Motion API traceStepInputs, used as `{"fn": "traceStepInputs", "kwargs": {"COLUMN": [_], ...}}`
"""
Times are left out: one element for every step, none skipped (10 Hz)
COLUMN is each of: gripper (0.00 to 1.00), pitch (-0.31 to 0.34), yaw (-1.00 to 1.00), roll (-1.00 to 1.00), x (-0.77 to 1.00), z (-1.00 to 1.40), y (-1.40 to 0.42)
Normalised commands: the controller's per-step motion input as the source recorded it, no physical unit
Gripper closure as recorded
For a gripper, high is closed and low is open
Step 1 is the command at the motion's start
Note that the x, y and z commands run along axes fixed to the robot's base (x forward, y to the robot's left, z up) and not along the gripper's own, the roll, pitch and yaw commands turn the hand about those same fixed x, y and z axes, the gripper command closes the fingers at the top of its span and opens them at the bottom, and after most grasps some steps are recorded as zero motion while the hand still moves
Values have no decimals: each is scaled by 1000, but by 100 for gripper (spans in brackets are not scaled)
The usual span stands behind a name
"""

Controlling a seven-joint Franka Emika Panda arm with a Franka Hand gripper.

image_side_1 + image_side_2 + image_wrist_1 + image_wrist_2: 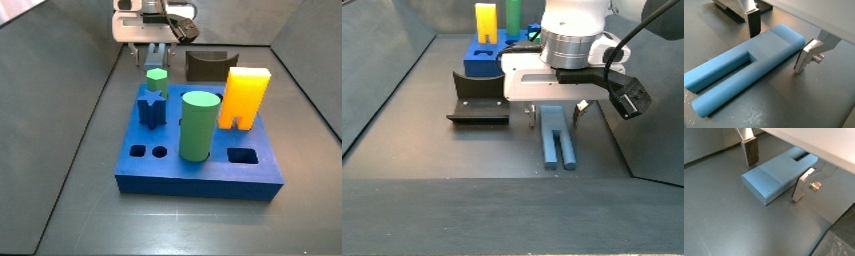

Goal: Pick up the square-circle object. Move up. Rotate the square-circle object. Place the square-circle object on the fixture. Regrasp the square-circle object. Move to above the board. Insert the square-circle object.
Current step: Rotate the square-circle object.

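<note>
the slender pale grey-blue slotted peg, the square-circle object (744, 65), lay flat between the gripper's (781, 42) parted jaws, long axis pointing toward the desk's front edge.

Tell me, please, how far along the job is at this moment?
Nothing looks finished yet. The square-circle object lies flat on the floor, and the hand is low over it, open, with a finger on each side, so the pick-up is still to be done. The fixture stands bare, so lifting, rotating, placing there, regrasping and inserting into the board all remain.
</note>
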Motion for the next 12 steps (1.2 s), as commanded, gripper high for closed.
{"fn": "traceStepInputs", "kwargs": {"gripper": [0,0,0,0,0,0,0,0,0,0,0,0], "pitch": [0,13,50,77,101,114,125,133,139,140,0,1], "yaw": [0,0,-5,-11,-13,-13,-7,-3,5,14,1000,1000], "roll": [0,0,14,28,45,66,92,112,136,147,0,1], "x": [0,-9,-18,-11,-13,-15,-17,-19,-24,-23,0,-8], "z": [1000,1000,1000,1000,1000,1000,1000,1000,908,801,0,-142], "y": [0,0,2,5,6,8,3,3,-2,-8,0,3]}}
